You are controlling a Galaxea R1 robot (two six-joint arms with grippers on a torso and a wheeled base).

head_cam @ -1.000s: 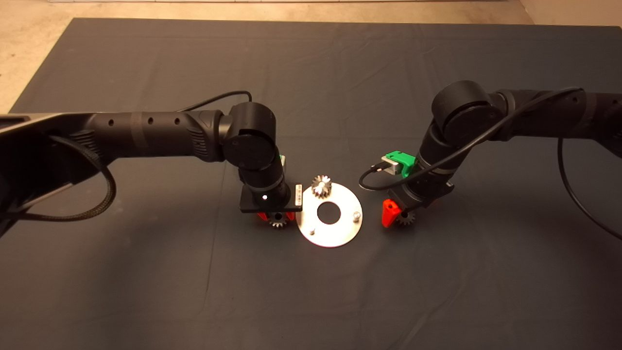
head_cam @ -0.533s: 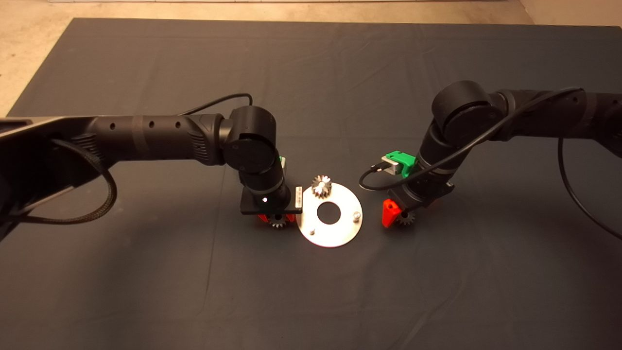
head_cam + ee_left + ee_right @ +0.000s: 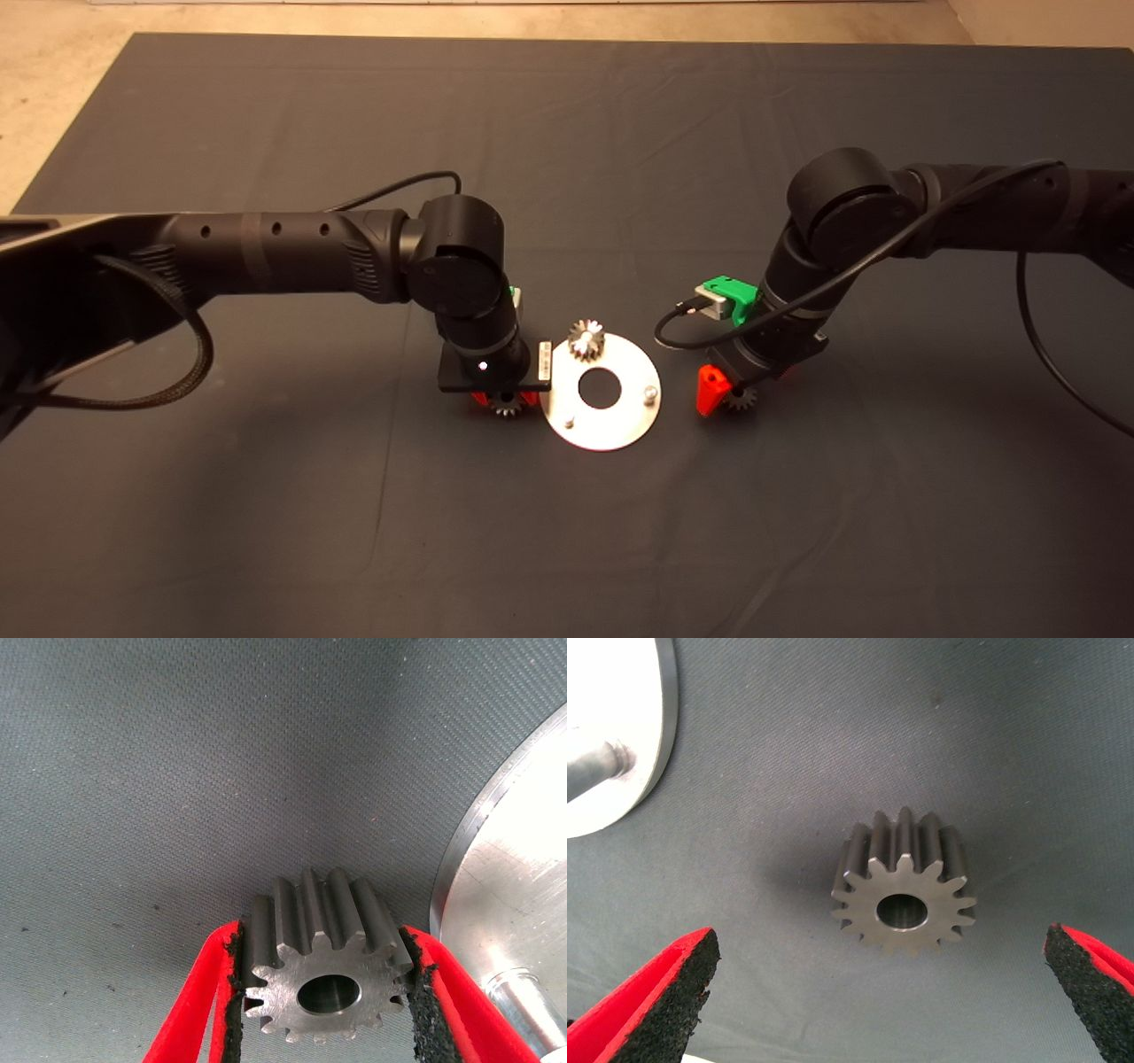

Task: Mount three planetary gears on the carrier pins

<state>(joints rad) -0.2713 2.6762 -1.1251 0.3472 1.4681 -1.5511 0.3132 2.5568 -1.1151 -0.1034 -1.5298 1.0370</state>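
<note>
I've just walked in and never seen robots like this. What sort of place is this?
Probably a robotics lab test bench: a dark mat over a plain floor, with only a silver carrier plate and small gears. The left gripper clamps one gear; the right gripper hangs open.

Dark grey desk mat [image 3: 266, 532]. Bright silver plate [image 3: 620, 430]. Silvery-grey toothed gears [image 3: 321, 979] [image 3: 904, 892], dark centre holes. Red fingers [image 3: 190, 1019], black pads. Small green wrist block [image 3: 728, 291], black arms [image 3: 266, 248].
</note>
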